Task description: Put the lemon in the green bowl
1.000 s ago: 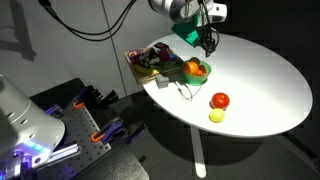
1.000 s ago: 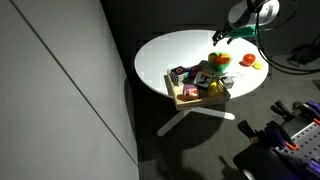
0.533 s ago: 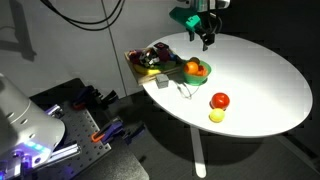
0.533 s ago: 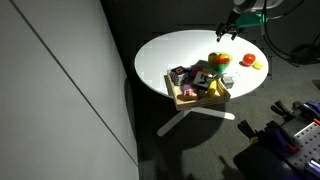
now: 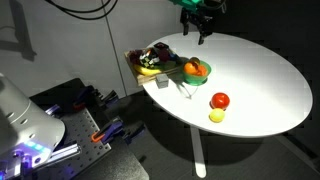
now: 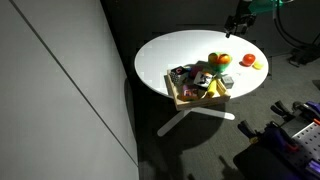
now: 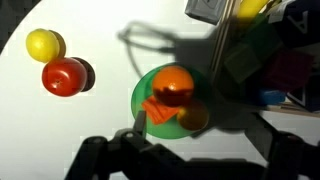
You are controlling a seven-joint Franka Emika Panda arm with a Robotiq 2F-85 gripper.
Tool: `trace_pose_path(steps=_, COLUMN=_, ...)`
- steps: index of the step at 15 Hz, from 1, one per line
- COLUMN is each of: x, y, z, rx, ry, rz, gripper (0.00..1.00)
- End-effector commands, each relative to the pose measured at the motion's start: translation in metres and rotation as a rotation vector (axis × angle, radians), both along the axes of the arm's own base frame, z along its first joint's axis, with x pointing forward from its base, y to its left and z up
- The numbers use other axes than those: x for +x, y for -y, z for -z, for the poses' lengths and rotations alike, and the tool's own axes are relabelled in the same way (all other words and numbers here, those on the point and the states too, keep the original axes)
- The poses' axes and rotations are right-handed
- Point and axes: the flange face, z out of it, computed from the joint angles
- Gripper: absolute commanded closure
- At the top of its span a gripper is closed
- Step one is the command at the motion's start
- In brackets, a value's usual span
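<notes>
In the wrist view the green bowl (image 7: 148, 90) lies on the white table and holds an orange fruit (image 7: 175, 85), a flat orange piece and a round brownish fruit (image 7: 193, 114), which lies in shadow at the bowl's near rim. My gripper (image 7: 196, 140) is open and empty, its dark fingers spread above the bowl's near side. In both exterior views the gripper (image 5: 200, 25) (image 6: 238, 22) hangs well above the table, beyond the bowl (image 5: 197, 70) (image 6: 218, 62).
A red fruit (image 7: 63, 76) (image 5: 220, 100) and a yellow fruit (image 7: 42, 44) (image 5: 216, 116) lie on the round white table (image 5: 260, 70) beside the bowl. A light-brown tray of mixed items (image 5: 150, 58) (image 6: 198, 88) stands against the bowl's other side.
My gripper has risen away from the green bowl, open and empty. The fruit in the bowl and on the table have not moved.
</notes>
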Motion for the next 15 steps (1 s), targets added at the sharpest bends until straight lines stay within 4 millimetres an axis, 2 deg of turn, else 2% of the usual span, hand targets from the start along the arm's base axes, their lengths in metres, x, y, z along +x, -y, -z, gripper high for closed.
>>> trace_pose_path(steps=1, x=-0.017, y=0.004, z=-0.030, rx=0.005, ry=-0.038, rz=-0.055, gripper=0.00)
trace_pose_path(steps=10, x=-0.047, y=0.006, z=-0.097, rx=0.029, ry=-0.058, rz=-0.132, gripper=0.00)
trace_pose_path(steps=15, x=-0.055, y=0.007, z=-0.122, rx=0.026, ry=-0.010, rz=-0.121, gripper=0.00)
